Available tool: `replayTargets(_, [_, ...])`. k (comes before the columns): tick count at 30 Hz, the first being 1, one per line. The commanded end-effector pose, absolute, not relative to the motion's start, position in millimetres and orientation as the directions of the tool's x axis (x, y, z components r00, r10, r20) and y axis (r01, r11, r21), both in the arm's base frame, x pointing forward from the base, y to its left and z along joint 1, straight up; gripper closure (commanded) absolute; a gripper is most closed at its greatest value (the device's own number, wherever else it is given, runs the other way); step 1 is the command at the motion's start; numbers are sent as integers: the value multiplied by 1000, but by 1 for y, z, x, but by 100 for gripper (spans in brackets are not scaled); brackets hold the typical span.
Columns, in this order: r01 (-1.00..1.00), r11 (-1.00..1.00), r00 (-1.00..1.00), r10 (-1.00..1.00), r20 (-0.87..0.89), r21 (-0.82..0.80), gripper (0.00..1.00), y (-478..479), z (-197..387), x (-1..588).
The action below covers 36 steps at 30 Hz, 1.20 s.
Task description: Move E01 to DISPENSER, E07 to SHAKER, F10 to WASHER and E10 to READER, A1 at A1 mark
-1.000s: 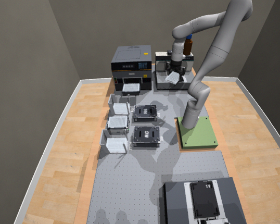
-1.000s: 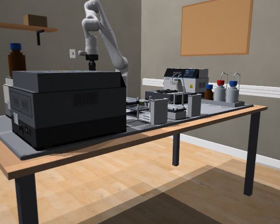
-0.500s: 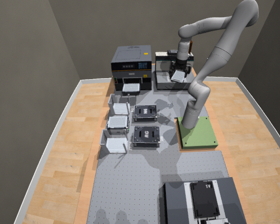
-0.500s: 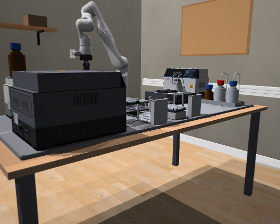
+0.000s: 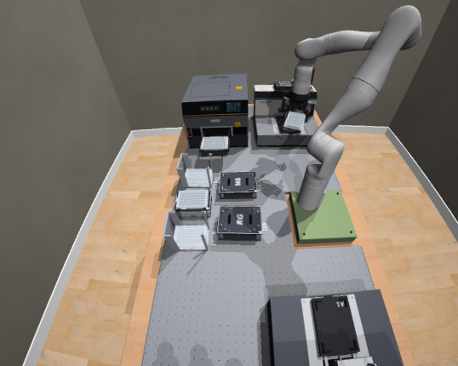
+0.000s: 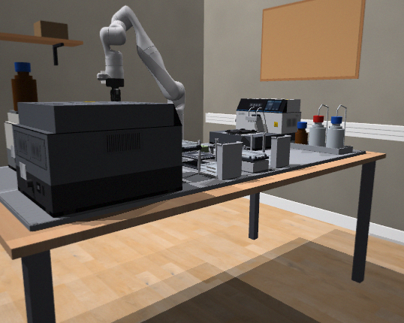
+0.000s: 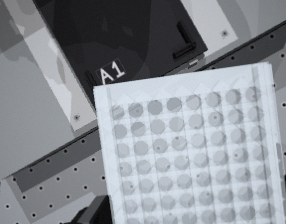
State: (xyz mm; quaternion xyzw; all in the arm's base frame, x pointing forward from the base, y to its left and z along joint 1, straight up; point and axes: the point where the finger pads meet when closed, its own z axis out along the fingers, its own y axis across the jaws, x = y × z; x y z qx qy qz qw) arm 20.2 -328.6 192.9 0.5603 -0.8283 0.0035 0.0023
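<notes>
My gripper (image 5: 293,116) is shut on a white well plate (image 5: 294,120) (image 7: 194,160) and holds it tilted above the back right instrument (image 5: 279,137). In the wrist view the plate fills the lower right, and its label is not readable. Behind it lies the instrument's empty dark nest (image 7: 129,35) with its A1 mark (image 7: 110,73). Another plate (image 5: 214,143) sits on the tray of the black instrument (image 5: 215,100) (image 6: 96,150). On the left a plate (image 5: 192,198) sits between two racks, each holding plates (image 5: 197,177) (image 5: 191,237). In the exterior view the black instrument hides my fingers.
Nests N6 (image 5: 237,182) and RG (image 5: 239,219) stand empty mid-deck. The near instrument's dark nest (image 5: 334,325) is empty. The arm stands on a green base (image 5: 326,221). Bottles (image 6: 325,131) stand at the deck's far end in the exterior view.
</notes>
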Motion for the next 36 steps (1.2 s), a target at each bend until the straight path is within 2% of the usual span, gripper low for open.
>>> replayTargets(1, [-940,341,-341,-940,7,-3,6,-338,193,19])
replayTargets(36, [-998,58,-58,-998,8,0,6,-441,194,12])
